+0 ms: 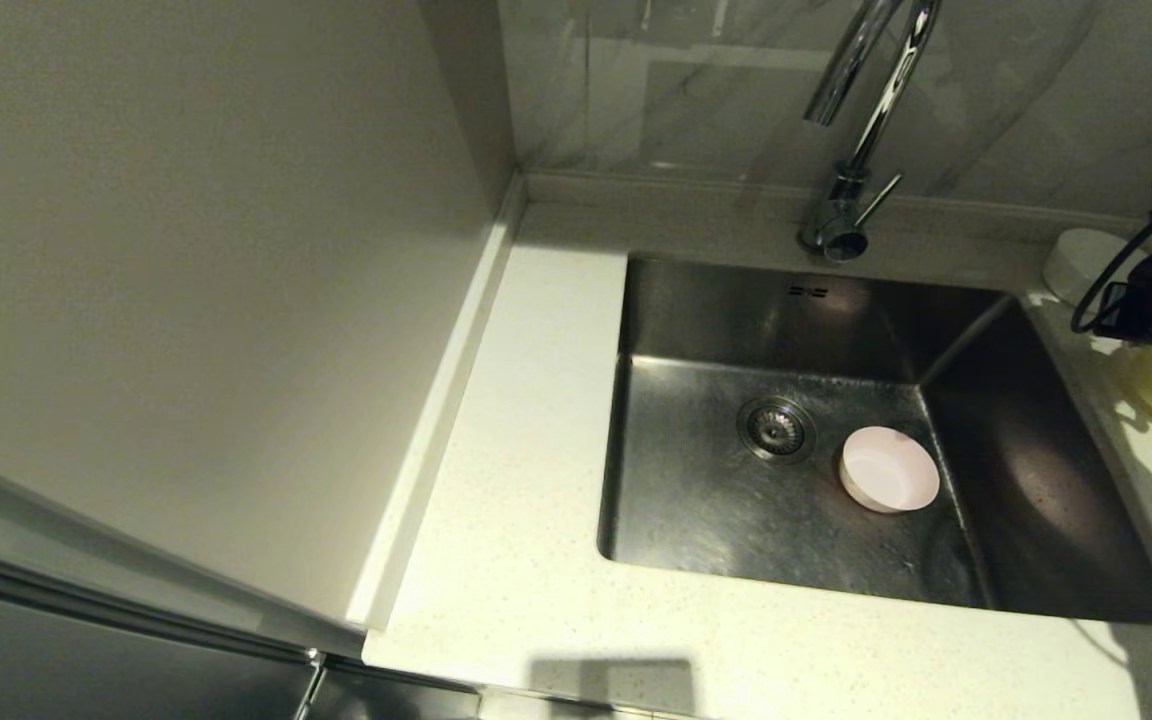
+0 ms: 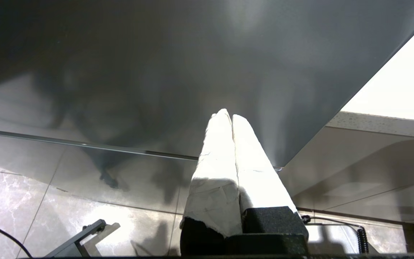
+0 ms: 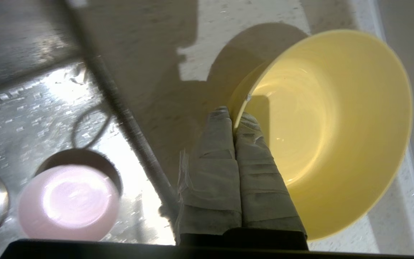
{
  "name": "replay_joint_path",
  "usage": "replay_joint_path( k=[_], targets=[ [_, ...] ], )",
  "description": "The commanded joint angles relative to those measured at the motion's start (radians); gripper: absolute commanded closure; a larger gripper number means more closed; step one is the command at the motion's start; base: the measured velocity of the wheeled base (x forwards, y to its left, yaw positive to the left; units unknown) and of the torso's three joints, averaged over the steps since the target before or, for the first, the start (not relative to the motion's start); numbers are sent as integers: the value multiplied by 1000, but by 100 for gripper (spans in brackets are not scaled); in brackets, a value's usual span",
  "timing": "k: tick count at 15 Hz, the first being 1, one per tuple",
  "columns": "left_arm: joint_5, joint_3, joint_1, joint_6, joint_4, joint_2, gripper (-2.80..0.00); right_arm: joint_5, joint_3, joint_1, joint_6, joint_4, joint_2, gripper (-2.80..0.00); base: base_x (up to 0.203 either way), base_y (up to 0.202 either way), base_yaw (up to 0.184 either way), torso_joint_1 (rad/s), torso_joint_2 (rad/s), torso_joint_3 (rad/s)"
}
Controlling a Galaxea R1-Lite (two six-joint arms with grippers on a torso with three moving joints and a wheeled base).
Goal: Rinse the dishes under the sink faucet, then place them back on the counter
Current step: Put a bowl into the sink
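Right gripper (image 3: 234, 117): taped fingers pinched on the near rim of the small round yellow bowl (image 3: 336, 122), one finger inside, one outside, above the off-white speckled counter (image 1: 526, 560) at the sink's right side. Pale pink round bowl (image 1: 889, 469) sits upright on the floor of the rectangular stainless-steel sink (image 1: 696, 500), just beside the round drain strainer (image 1: 776, 428). White bowl (image 1: 1081, 262) stands on the counter's back right corner. Left gripper (image 2: 231, 117): fingers pressed together, empty, parked low beside the cabinet front.
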Motion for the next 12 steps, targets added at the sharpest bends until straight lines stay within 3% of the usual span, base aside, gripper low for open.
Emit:
replay_joint_path(
  k=[1, 4, 7, 9, 12],
  targets=[
    [0, 0, 0, -1, -1, -2, 0, -2, 2, 45, 7, 18, -38, 0, 0, 0, 0, 0, 0, 0],
    [0, 0, 0, -1, -1, -2, 0, -2, 26, 198, 23, 77, -93, 0, 0, 0, 0, 0, 0, 0],
    [0, 0, 0, -1, -1, -2, 0, -7, 101, 404, 43, 108, -120, 0, 0, 0, 0, 0, 0, 0],
    [0, 0, 0, -1, -1, -2, 0, -34, 147, 528, 50, 113, -95, 0, 0, 0, 0, 0, 0, 0],
    [0, 0, 0, -1, -1, -2, 0, -78, 169, 653, 74, 114, 5, 0, 0, 0, 0, 0, 0, 0]
  ],
)
